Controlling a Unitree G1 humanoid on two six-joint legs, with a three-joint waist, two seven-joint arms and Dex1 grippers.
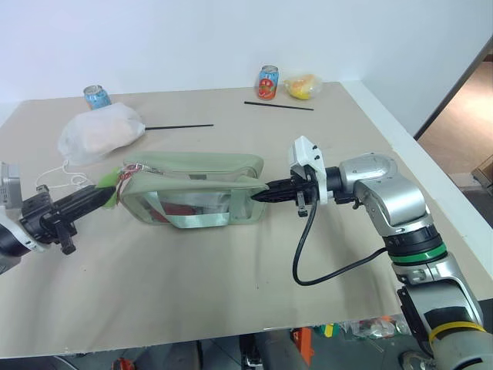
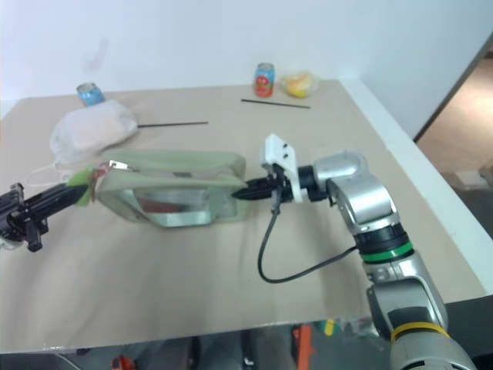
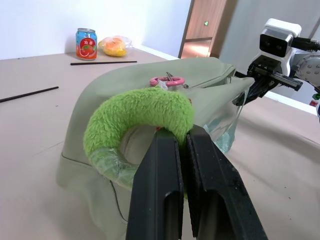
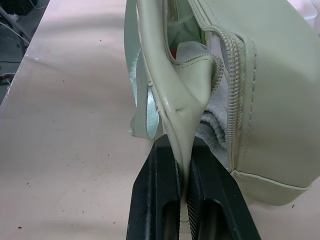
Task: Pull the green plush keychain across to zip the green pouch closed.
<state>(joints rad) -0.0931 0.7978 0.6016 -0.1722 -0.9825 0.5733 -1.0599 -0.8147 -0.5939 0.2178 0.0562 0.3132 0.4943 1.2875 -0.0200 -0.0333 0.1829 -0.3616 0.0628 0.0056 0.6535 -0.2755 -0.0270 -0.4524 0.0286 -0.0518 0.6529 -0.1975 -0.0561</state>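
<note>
My left end effector [image 3: 184, 145] pinched the keychain [image 3: 137, 117] at the pouch's [image 1: 192, 189] end; the right end effector [image 4: 184, 165] clamped its opposite end.

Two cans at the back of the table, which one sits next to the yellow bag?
The red-orange can, beside the yellow bag at the far right. The blue can stands far left, behind the white plastic bag.

Green plush keychain [image 3: 142, 112]: fuzzy, shaggy lime pile, matt; small pinkish metal ring link [image 3: 167, 80] glossy. Green pouch [image 1: 196, 166]: smooth matt sage leatherette-looking fabric with stitched seams, coarse zipper teeth, clear glossy plastic window [image 1: 192, 206], satiny webbing strap [image 4: 140, 107]. Bench [image 1: 231, 270]: matt beige, faintly speckled. Drink cans [image 1: 266, 82]: shiny printed metal. White bag [image 1: 98, 134]: thin, crinkled, translucent plastic. Gripper fingers [image 3: 165, 200]: black, smooth, dull sheen.
</note>
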